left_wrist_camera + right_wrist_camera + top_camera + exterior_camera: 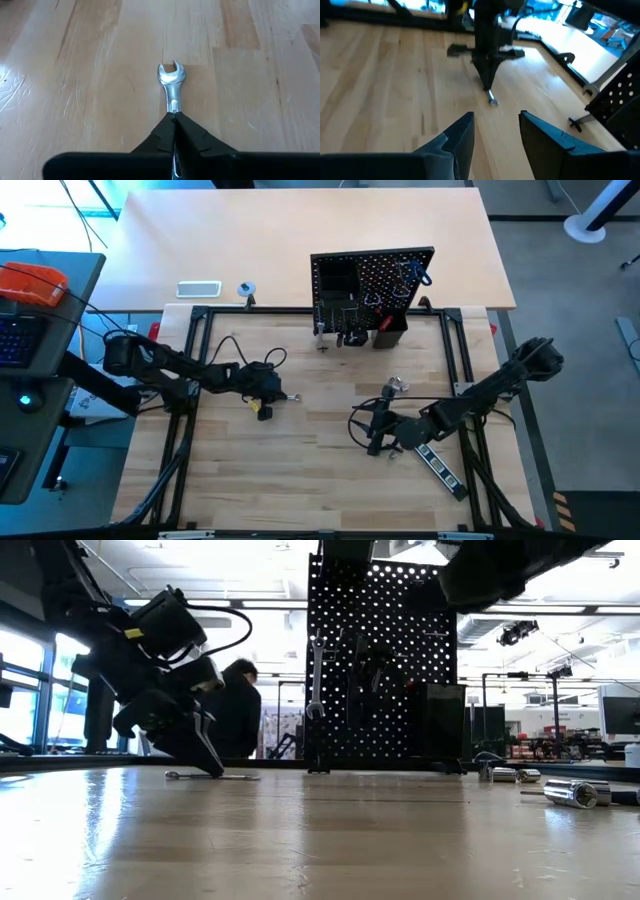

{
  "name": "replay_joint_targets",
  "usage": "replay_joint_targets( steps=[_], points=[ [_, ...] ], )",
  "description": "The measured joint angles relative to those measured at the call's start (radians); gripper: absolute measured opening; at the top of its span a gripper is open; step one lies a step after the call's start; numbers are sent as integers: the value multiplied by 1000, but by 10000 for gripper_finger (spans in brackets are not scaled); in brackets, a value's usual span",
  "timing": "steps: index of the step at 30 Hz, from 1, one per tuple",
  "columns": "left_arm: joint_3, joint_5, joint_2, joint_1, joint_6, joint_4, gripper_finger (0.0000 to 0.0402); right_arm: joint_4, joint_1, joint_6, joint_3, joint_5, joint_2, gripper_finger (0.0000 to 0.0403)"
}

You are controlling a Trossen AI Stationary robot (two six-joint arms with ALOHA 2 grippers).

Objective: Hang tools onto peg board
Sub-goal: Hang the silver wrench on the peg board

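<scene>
We see the left gripper [175, 116] down on the bench [300, 470], its fingers [192, 134] clenched on the shaft of a silver wrench [172, 85] that lies flat on the wood — the open-ended head sticks out ahead of the fingertips. From above, this gripper [268, 395] sits out in front of the peg board [372, 298], toward its left edge. The peg board stands upright at the far edge of the bench, with tools already hung on its front, a wrench [316, 675] among them. The right gripper [378, 438] hovers in front of the peg board too, farther out — its fingers [460, 137] spread apart and holding nothing. A black striped bar [440, 463] lies just beside it on the wood.
</scene>
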Motion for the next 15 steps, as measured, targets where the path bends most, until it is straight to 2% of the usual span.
replay_joint_targets(
  steps=[8,15],
  points=[
    [43,17,1,-30,14,-40,1,-5,-37,73,0,-41,111,154],
    [80,13,0,-66,18,-58,1,113,-87,65,0,-125,222,154]
  ],
)
